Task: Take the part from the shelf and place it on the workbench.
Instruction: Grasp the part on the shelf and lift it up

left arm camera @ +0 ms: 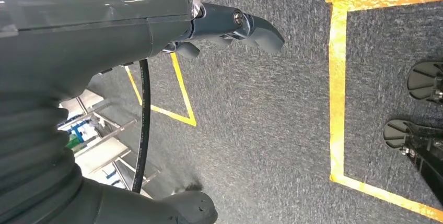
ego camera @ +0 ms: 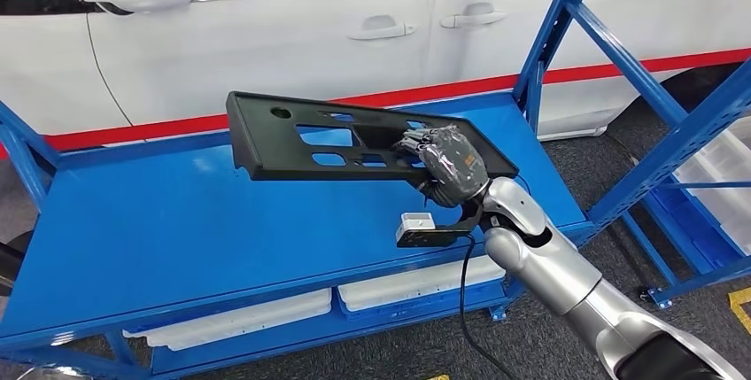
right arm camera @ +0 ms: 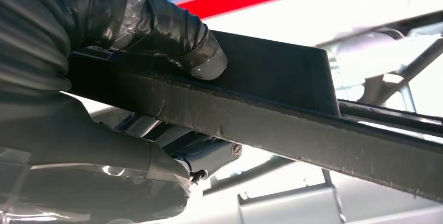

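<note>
A: Blue steel racking (ego camera: pixel 620 52) stands ahead, with a white car body (ego camera: pixel 292 34) and its red stripe behind it. What carries the work?

B: One wide blue shelf deck (ego camera: pixel 159 229). White trays (ego camera: pixel 257 316) sit on the level below, and more white bins (ego camera: pixel 722 181) in the rack off to the right.

A: And the part?

B: A long black plastic panel (ego camera: pixel 301 136) with several cut-outs. It is lifted above the deck and tilted, its left end hanging over the middle of the shelf, its right end near the shelf's right edge.

A: Held by what?

B: The right robot hand (ego camera: pixel 447 166) grips the panel's right end. In the right wrist view the taped thumb (right arm camera: pixel 206 59) presses on one face of the panel (right arm camera: pixel 292 125) and the other fingers (right arm camera: pixel 209 153) close from the opposite side, so the edge is clamped between them.

A: The left robot hand?

B: It (left arm camera: pixel 230 28) hangs over grey carpet (left arm camera: pixel 261 130) marked with yellow tape lines (left arm camera: pixel 337 78). Nothing is in it; the fingers that show are loosely extended and apart.

A: Anything else on the deck?

B: A small white block on the black bracket (ego camera: pixel 425 228) at the right wrist hovers just above the front edge.
</note>
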Motion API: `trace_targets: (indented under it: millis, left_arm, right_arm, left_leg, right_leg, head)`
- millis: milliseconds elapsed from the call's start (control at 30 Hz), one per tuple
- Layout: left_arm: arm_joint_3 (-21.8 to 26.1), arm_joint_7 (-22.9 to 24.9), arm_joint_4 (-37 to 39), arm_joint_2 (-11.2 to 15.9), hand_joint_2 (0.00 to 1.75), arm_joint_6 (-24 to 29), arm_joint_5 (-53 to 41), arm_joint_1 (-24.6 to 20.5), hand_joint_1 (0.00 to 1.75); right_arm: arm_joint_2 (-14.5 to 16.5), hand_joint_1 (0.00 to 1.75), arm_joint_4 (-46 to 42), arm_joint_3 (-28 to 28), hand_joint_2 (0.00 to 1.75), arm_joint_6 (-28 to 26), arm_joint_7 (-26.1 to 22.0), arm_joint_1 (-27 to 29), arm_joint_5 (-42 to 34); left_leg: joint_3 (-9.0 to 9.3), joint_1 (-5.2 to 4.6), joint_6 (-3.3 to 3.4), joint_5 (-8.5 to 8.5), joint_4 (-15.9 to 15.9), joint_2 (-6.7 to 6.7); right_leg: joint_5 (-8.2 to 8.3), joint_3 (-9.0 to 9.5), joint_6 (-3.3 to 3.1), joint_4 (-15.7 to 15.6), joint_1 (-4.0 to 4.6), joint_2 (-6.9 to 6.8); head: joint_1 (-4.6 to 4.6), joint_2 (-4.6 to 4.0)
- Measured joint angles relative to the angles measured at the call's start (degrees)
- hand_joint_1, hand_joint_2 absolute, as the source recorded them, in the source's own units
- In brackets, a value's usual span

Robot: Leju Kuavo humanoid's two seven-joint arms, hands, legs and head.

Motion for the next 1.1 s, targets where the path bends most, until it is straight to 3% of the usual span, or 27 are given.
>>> trace_targets:
  millis: [100,133,167,233,300,333,433,467,533,600,633,667,700,733,800,867,933,967,1033,1100]
  left_arm:
    - [0.0,0.0,0.0,0.0,1.75,0.0,0.0,0.0,0.0]
    - [0.0,0.0,0.0,0.0,1.75,0.0,0.0,0.0,0.0]
    - [0.0,0.0,0.0,0.0,1.75,0.0,0.0,-0.1,0.0]
    - [0.0,0.0,0.0,0.0,1.75,0.0,0.0,-0.1,0.0]
    - [0.0,0.0,0.0,0.0,1.75,0.0,-0.2,-0.2,0.0]
    - [0.0,-0.1,0.0,0.1,1.75,0.0,-0.5,-0.2,0.0]
    - [-0.2,-0.7,0.0,1.1,1.75,-0.5,-2.4,-0.2,0.0]
    - [-0.4,-0.9,0.0,1.7,1.75,-0.9,-3.1,-0.3,0.0]
    - [-0.8,-1.3,0.0,3.4,1.75,-1.8,-4.4,-0.6,0.0]
    - [-1.2,-1.5,0.0,4.8,1.75,-2.3,-5.5,-1.2,0.0]
    - [-1.5,-1.6,0.0,5.4,1.75,-2.3,-5.9,-1.5,0.0]
    - [-1.7,-1.6,0.0,5.8,1.75,-2.4,-6.2,-1.7,0.0]
    - [-1.9,-1.7,0.0,6.2,1.75,-2.4,-6.4,-1.9,0.0]
    - [-2.0,-1.7,0.0,6.5,1.75,-2.3,-6.5,-2.0,0.0]
    - [-2.0,-1.7,0.0,7.2,1.75,-2.3,-6.6,-2.1,0.0]
    - [-2.0,-1.8,0.0,7.6,1.75,-2.3,-6.6,-2.1,0.0]
    - [-2.1,-1.9,0.0,7.9,1.75,-2.3,-6.6,-1.9,0.0]
    - [-2.1,-1.9,0.0,8.0,1.75,-2.3,-6.6,-1.9,0.0]
    - [-2.1,-2.0,0.1,8.1,1.75,-2.4,-6.7,-1.9,0.0]
    - [-2.1,-2.1,0.1,8.0,1.75,-2.5,-6.7,-2.0,0.0]
  right_arm:
    - [-0.4,1.75,-0.3,0.1,1.75,-0.7,-0.3,0.3,1.0]
    - [-0.5,1.75,-0.3,0.2,1.75,-0.8,-0.3,0.4,1.3]
    - [-0.6,1.75,-0.4,0.4,1.75,-0.9,-0.4,0.5,1.7]
    - [-0.8,1.75,-0.6,0.6,1.75,-1.2,-0.5,0.6,2.4]
    - [-1.0,1.75,-0.9,0.7,1.75,-1.7,-0.6,0.6,3.0]
    - [-1.0,1.75,-1.1,0.8,1.75,-2.0,-0.6,0.6,3.3]
    - [-0.8,1.75,-1.6,1.8,1.75,-2.2,-0.6,0.6,4.4]
    - [-0.5,1.75,-1.7,2.5,1.75,-2.2,-0.5,0.5,5.0]
    - [0.3,1.75,-1.9,4.4,1.75,-2.2,0.2,0.2,6.4]
    - [1.1,1.75,-2.0,6.3,1.75,-2.2,1.1,0.1,7.8]
    - [1.5,1.75,-2.0,7.2,1.75,-2.3,1.4,0.1,8.4]
    - [1.8,1.75,-1.9,8.0,1.75,-2.3,1.6,0.1,8.9]
    - [2.0,1.75,-1.9,8.7,1.75,-2.4,1.7,0.1,9.2]
    - [2.1,1.75,-1.9,9.3,1.75,-2.5,1.8,0.0,9.5]
    - [2.3,1.75,-1.9,10.0,1.75,-2.7,1.9,-0.1,9.7]
    - [2.4,1.75,-1.9,10.4,1.75,-2.9,2.0,-0.4,9.9]
    - [2.4,1.75,-1.9,10.7,1.75,-3.0,1.9,-0.5,10.1]
    - [2.3,1.75,-1.9,10.8,1.75,-3.0,1.9,-0.6,10.2]
    - [2.2,1.75,-1.9,11.2,1.75,-2.9,1.7,-0.9,10.5]
    - [2.0,1.75,-1.8,11.7,1.75,-2.9,1.5,-1.1,11.0]
  left_leg:
    - [-0.38,0.07,0.19,0.35,-0.1,0.1]
    - [-0.54,0.11,0.11,0.42,0.0,0.11]
    - [-0.69,0.18,-0.01,0.5,0.1,0.11]
    - [-1.08,0.39,-0.4,0.57,0.6,0.1]
    - [-1.61,0.41,-1.14,0.67,1.3,-0.04]
    - [-1.85,0.36,-1.62,0.85,1.5,-0.11]
    - [-2.46,0.46,-3.04,1.4,1.7,-0.27]
    - [-2.89,0.6,-3.45,0.54,2.4,-0.24]
    - [-4.43,0.89,-4.09,-3.81,6.8,-0.11]
    - [-6.33,0.93,-4.53,-8.62,14.0,-0.03]
    - [-6.58,0.93,-4.59,-9.57,16.6,-0.03]
    - [-5.93,0.9,-4.49,-9.35,17.3,-0.03]
    - [-4.2,0.85,-4.23,-8.16,15.8,-0.04]
    - [-1.45,0.72,-3.73,-6.63,12.4,-0.06]
    - [4.46,0.26,-2.51,-5.4,3.7,-0.06]
    - [7.04,-0.27,-1.86,-5.48,-0.8,-0.05]
    - [6.76,-0.39,-1.54,-4.35,-1.7,0.04]
    - [6.54,-0.28,-1.22,-3.59,-2.2,0.18]
    - [5.6,0.1,-0.64,-1.89,-3.1,0.5]
    - [3.95,0.1,-0.43,-0.68,-3.0,0.63]
  right_leg:
    - [-5.55,-4.32,0.42,10.3,-0.26,-0.02]
    - [-5.87,-5.06,0.6,12.4,-0.41,-0.03]
    - [-5.0,-4.79,0.77,12.2,-0.58,-0.04]
    - [-1.21,-1.31,1.12,5.8,-1.05,-0.06]
    - [1.21,1.91,0.99,-0.5,-1.05,0.1]
    - [1.52,2.41,0.71,-2.0,-0.93,0.19]
    - [2.13,1.41,-0.76,-2.1,-0.65,0.18]
    - [2.55,1.01,-1.39,-2.1,-0.65,0.06]
    - [3.54,-0.01,-2.47,-2.2,-0.6,-0.18]
    - [4.49,-1.33,-2.93,-2.1,-0.29,-0.27]
    - [4.95,-2.02,-3.01,-2.0,-0.12,-0.32]
    - [5.4,-2.69,-3.07,-1.9,0.07,-0.35]
    - [5.81,-3.29,-3.11,-1.8,0.27,-0.36]
    - [6.21,-3.78,-3.13,-1.8,0.45,-0.36]
    - [6.95,-4.32,-2.97,-1.7,0.67,-0.4]
    - [7.7,-4.45,-2.41,-1.8,0.47,-0.5]
    - [8.34,-4.58,-1.69,-2.2,0.24,-0.5]
    - [7.82,-4.9,-1.38,-2.0,0.2,-0.43]
    - [3.92,-6.24,-0.87,0.9,0.14,-0.29]
    - [-1.22,-8.2,-0.3,7.6,-0.06,-0.26]
  head:
    - [0.0,0.0]
    - [-0.01,0.0]
    - [-0.01,0.0]
    - [-0.01,0.0]
    - [-0.01,0.0]
    - [-0.01,0.0]
    - [-0.01,0.0]
    - [-0.01,0.0]
    - [-0.02,0.0]
    - [-0.02,0.0]
    - [-0.02,0.0]
    - [-0.02,0.0]
    - [-0.02,0.0]
    - [-0.03,0.0]
    - [-0.02,0.0]
    - [-0.02,0.0]
    - [-0.02,0.0]
    - [-0.02,0.0]
    - [-0.01,0.0]
    - [-0.01,0.0]
